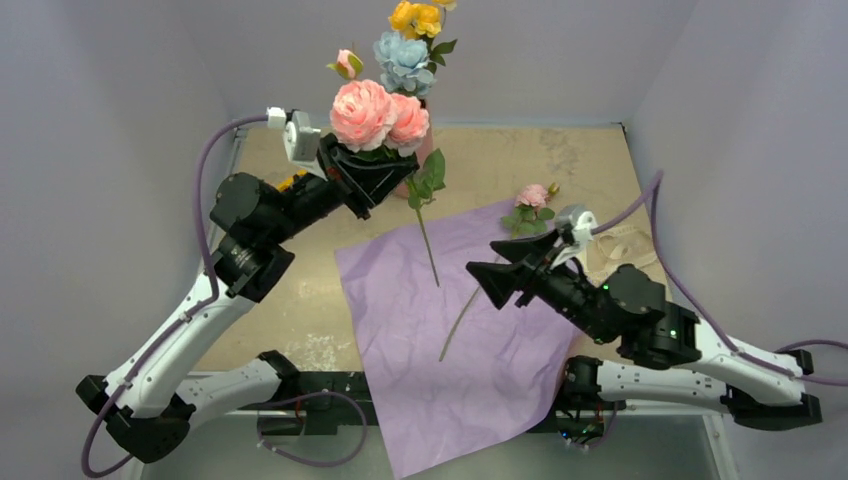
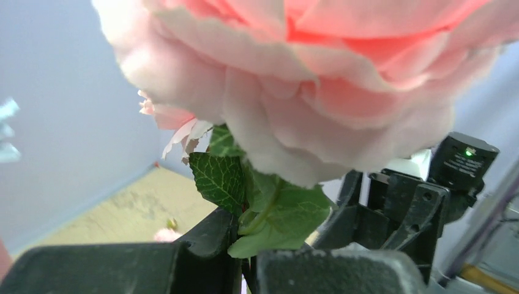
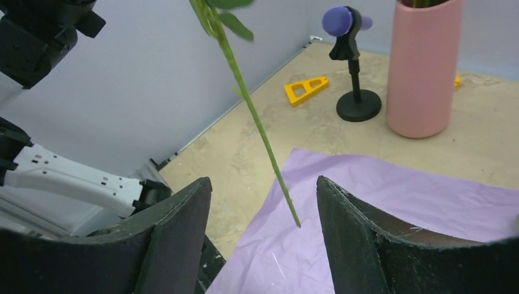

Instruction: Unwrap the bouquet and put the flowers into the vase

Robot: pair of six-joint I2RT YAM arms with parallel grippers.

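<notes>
My left gripper [image 1: 378, 160] is raised at the back, shut on the stem just under a big pink rose [image 1: 362, 113] [image 2: 306, 79]. That rose's green stem [image 1: 428, 245] [image 3: 257, 122] hangs down over the lilac paper wrap [image 1: 450, 330]. In the left wrist view the jaws [image 2: 245, 245] pinch stem and leaves. The salmon-pink vase [image 3: 422, 67] stands behind, holding blue [image 1: 403, 60] and yellow flowers [image 1: 415, 15]. My right gripper [image 1: 482, 282] [image 3: 263, 196] is open, with the hanging stem's tip in front of its fingertips, untouched. Another pink rose [image 1: 533, 195] lies on the paper.
A black stand with a purple top [image 3: 349, 37] and a yellow wedge [image 3: 305, 89] sit left of the vase. Cream ribbon [image 1: 612, 250] lies on the tan table at the right. Grey walls close in the back and sides.
</notes>
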